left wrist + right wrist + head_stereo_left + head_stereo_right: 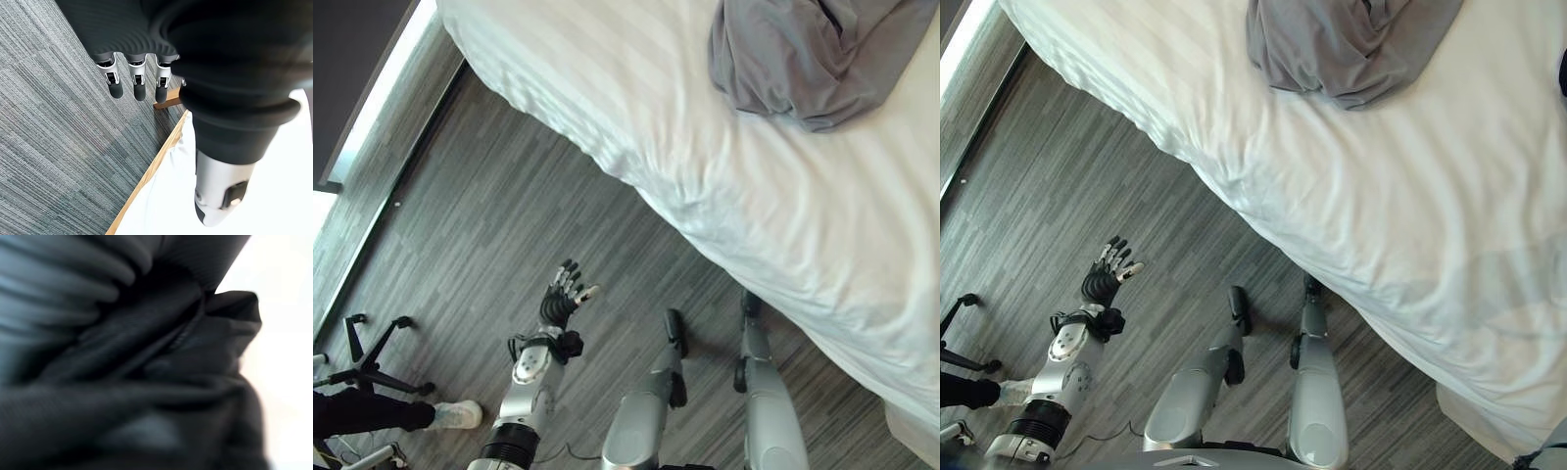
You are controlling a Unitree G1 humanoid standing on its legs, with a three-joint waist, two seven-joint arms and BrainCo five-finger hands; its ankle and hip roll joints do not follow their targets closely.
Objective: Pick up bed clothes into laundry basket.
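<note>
The grey garment (813, 59) lies crumpled on the bed (705, 186), untouched. The left hand (563, 294) hangs over the floor beside the bed, fingers straight and empty. The right hand has reached dark cloth and is closing on it; next it must grip the cloth.

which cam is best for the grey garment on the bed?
The left eye view: the grey garment lies crumpled on the white bed, its near edge in full sight. The right eye view shows the same, cut off more at the top. The right wrist view shows blurred dark cloth, unidentifiable.
</note>
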